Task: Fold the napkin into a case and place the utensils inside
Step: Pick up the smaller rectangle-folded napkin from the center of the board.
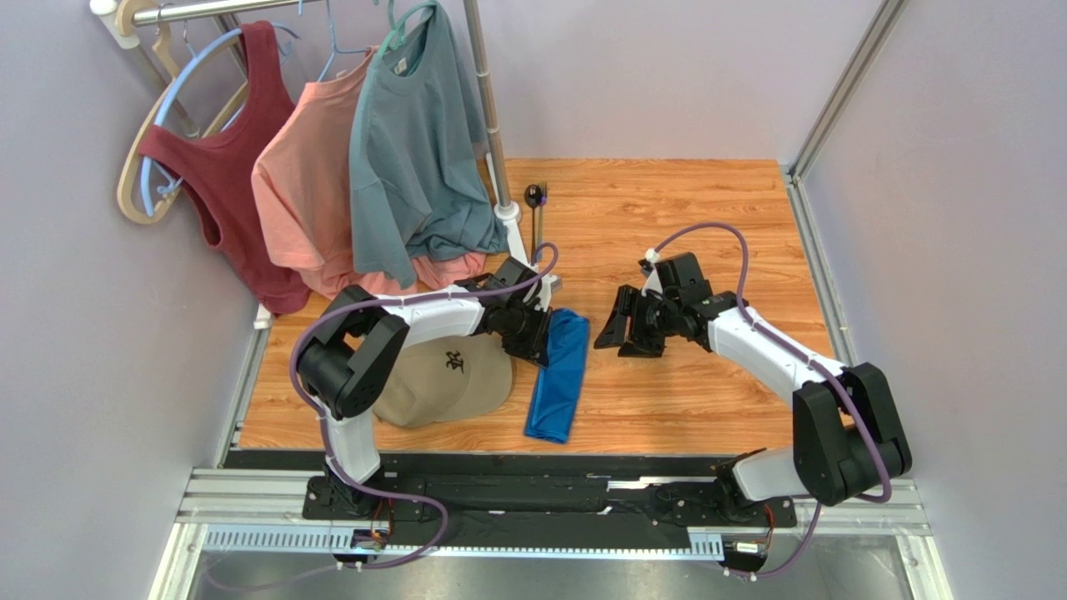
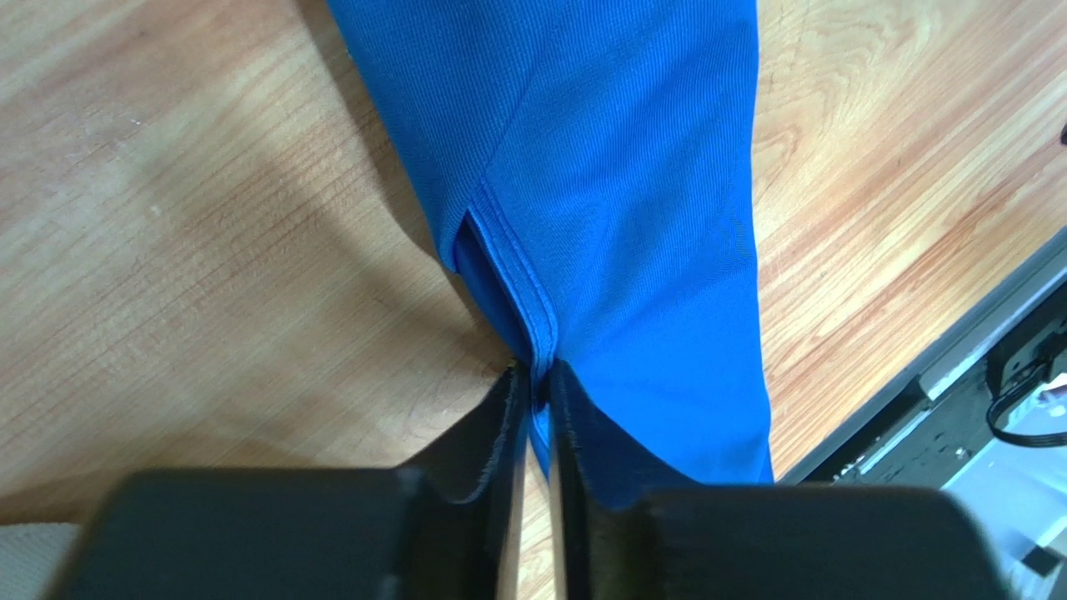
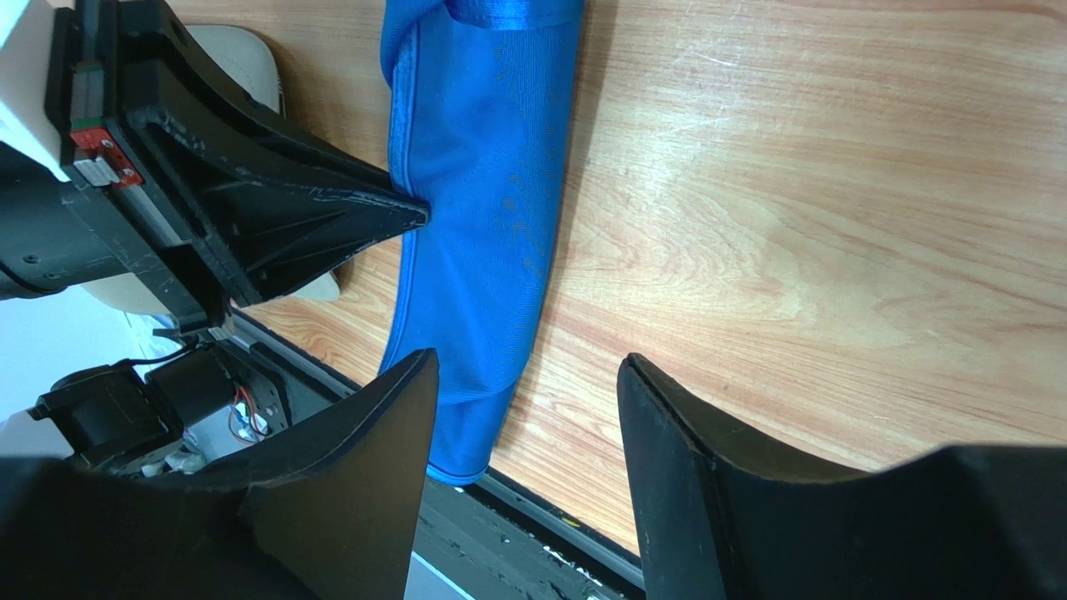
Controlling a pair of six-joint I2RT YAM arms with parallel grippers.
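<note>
The blue napkin [image 1: 560, 373] lies folded into a narrow long strip on the wooden table, running towards the front edge. My left gripper [image 1: 532, 335] is at the strip's far left side. In the left wrist view its fingertips [image 2: 536, 369] are pinched shut on a hemmed fold of the napkin [image 2: 626, 188]. To the right of the strip, my right gripper [image 1: 630, 328] hovers open. Between its spread fingers [image 3: 526, 363] I see bare wood, the napkin's near end [image 3: 482, 175] and the black front rail. Two utensils, one a dark spoon [image 1: 536, 200], lie at the back by the rack pole.
A tan cap [image 1: 445, 375] sits left of the napkin, under the left arm. A clothes rack with a grey-teal T-shirt [image 1: 413, 138], a pink top and a red top stands at the back left. The black front rail [image 3: 501, 525] runs just past the napkin's near end.
</note>
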